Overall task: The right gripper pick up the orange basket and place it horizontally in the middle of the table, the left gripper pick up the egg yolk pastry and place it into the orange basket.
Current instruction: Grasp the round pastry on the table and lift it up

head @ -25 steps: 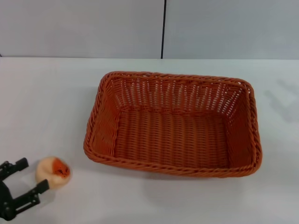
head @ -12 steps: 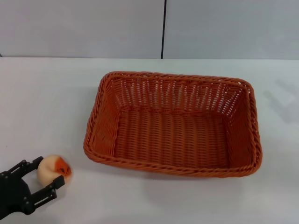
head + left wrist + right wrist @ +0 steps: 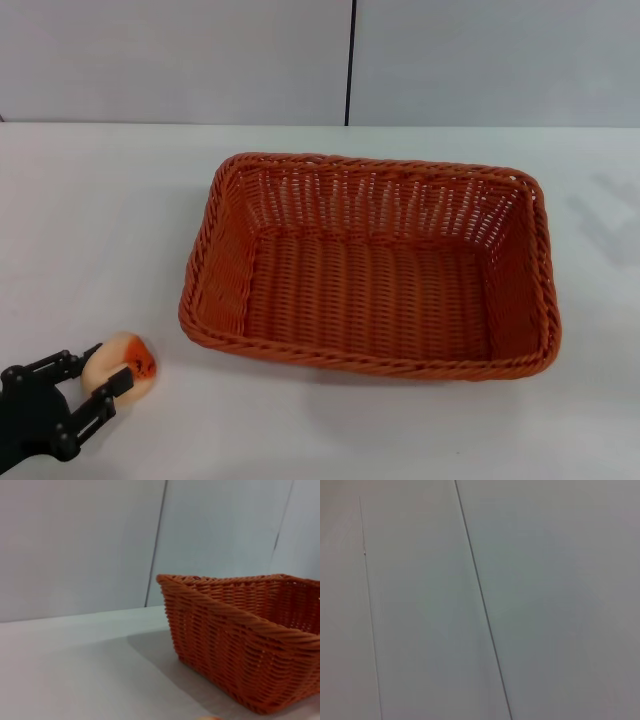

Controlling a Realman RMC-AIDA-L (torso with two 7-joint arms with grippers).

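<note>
The orange basket (image 3: pixel 372 362) lies lengthwise at the middle of the white table (image 3: pixel 100 220), and nothing is in it. The left wrist view shows its near corner and woven side (image 3: pixel 235 640). The egg yolk pastry (image 3: pixel 127 354), a cream ball with an orange-red patch, sits at the front left, a short way off the basket's near-left corner. My left gripper (image 3: pixel 112 363) reaches in from the bottom left corner, its two black fingers pressed against either side of the pastry. The right gripper is out of view.
A grey panelled wall with a dark vertical seam (image 3: pixel 351 60) stands behind the table. The right wrist view shows only wall panels (image 3: pixel 480 600). Bare tabletop lies between the pastry and the basket's left rim.
My left gripper slid forward around the pastry and its fingers drew in onto it. The pastry turned and shifted slightly. The basket has not moved.
</note>
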